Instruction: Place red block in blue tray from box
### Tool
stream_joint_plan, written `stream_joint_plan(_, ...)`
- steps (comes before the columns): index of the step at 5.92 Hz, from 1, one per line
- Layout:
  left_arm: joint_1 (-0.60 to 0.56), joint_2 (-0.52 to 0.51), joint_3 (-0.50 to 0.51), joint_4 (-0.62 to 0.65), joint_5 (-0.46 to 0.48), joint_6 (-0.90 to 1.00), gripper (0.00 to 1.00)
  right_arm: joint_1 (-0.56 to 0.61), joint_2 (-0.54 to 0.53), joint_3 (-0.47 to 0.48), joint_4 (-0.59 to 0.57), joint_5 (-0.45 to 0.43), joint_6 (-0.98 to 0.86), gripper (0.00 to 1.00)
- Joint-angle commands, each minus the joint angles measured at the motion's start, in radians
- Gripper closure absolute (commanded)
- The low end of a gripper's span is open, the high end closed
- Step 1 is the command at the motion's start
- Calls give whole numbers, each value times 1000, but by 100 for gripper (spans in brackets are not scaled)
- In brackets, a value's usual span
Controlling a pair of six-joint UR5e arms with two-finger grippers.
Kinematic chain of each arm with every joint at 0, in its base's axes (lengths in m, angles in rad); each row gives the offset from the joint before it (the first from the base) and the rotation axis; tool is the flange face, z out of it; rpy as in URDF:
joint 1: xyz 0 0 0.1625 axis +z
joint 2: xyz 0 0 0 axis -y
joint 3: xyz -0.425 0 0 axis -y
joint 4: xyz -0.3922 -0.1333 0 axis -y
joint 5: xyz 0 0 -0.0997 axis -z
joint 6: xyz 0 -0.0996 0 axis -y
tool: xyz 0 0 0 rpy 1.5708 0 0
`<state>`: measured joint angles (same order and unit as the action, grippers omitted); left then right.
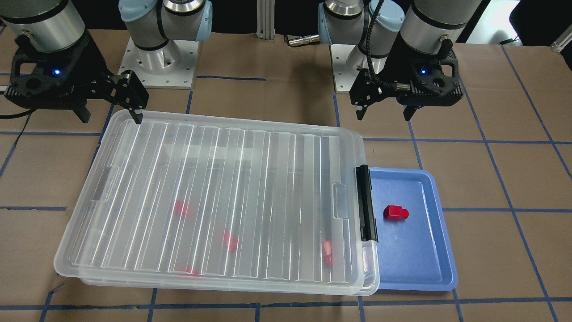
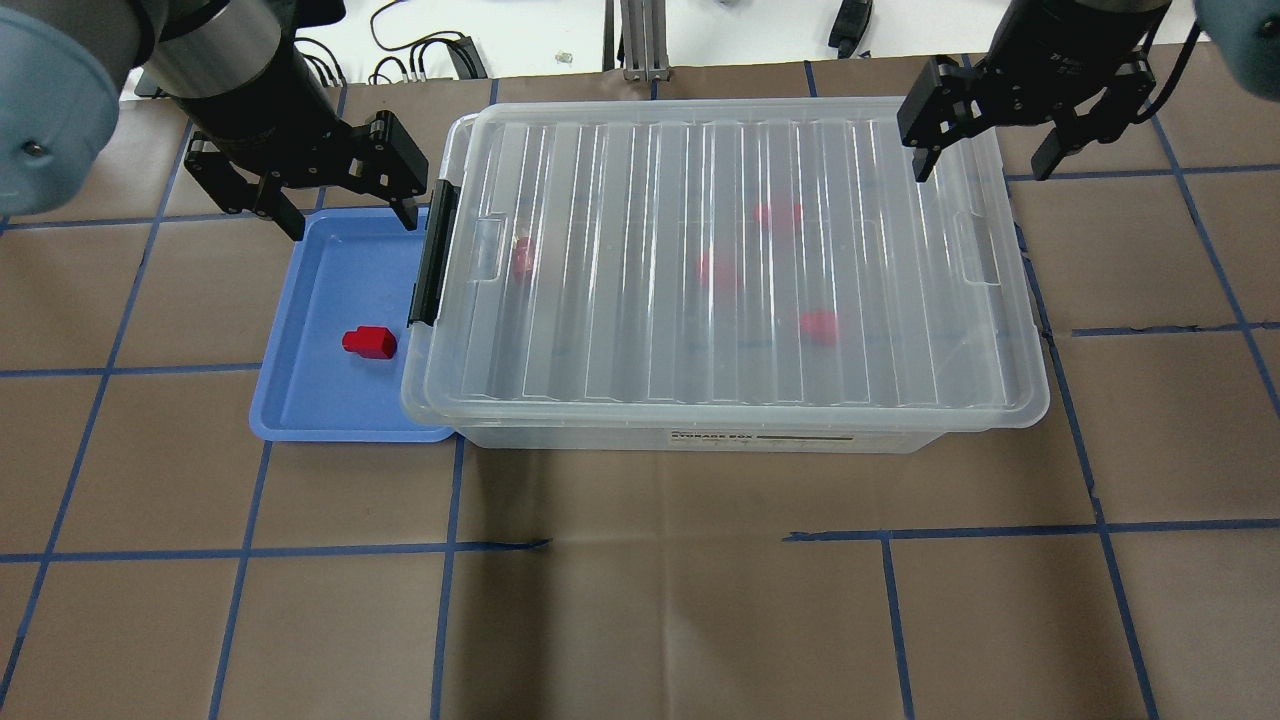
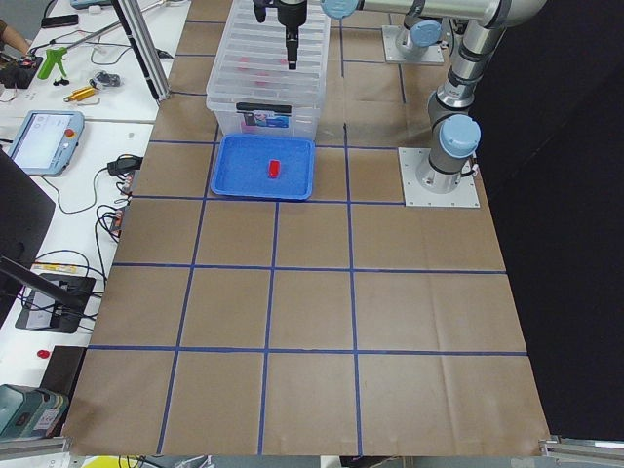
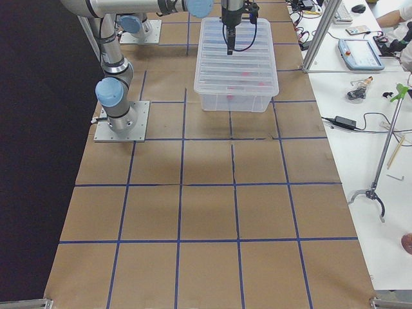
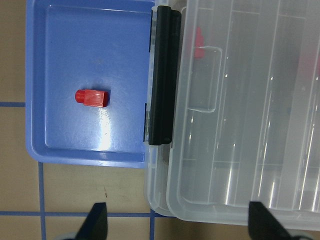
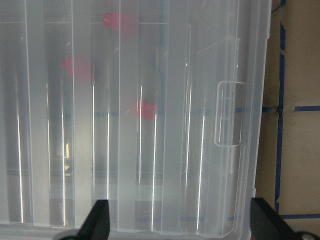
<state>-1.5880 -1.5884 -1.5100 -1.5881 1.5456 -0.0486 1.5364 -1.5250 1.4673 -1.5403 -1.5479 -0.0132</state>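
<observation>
The left fingers (image 2: 405, 200) hang spread and empty over the blue tray's (image 2: 320, 290) far end, beside the black latch (image 2: 433, 250); the red block (image 2: 368, 343) lies in the tray's middle, clear of the rim. The clear box (image 2: 560, 437) sits lidded on the desk (image 2: 640, 600), more red blocks (image 2: 778, 213) inside, right fingers (image 2: 918, 158) spread and empty above its far corner. Looks placed; I'd lift both arms straight up, clear of lid (image 2: 860, 250) and tray.
</observation>
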Motion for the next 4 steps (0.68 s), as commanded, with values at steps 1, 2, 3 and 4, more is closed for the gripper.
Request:
stream_joint_plan(1, 0, 2, 1, -1, 1, 6, 2, 1, 0, 2, -1, 2, -1, 0)
stream_joint_plan(2, 0, 2, 1, -1, -1, 6, 2, 2, 0, 2, -4, 2, -1, 0)
stream_joint_plan(3, 2, 2, 1, -1, -1, 6, 2, 2, -1, 2, -3, 6, -1, 0)
stream_joint_plan(4, 2, 2, 1, 0, -1, 6, 2, 2, 0, 5, -1, 11, -1, 0)
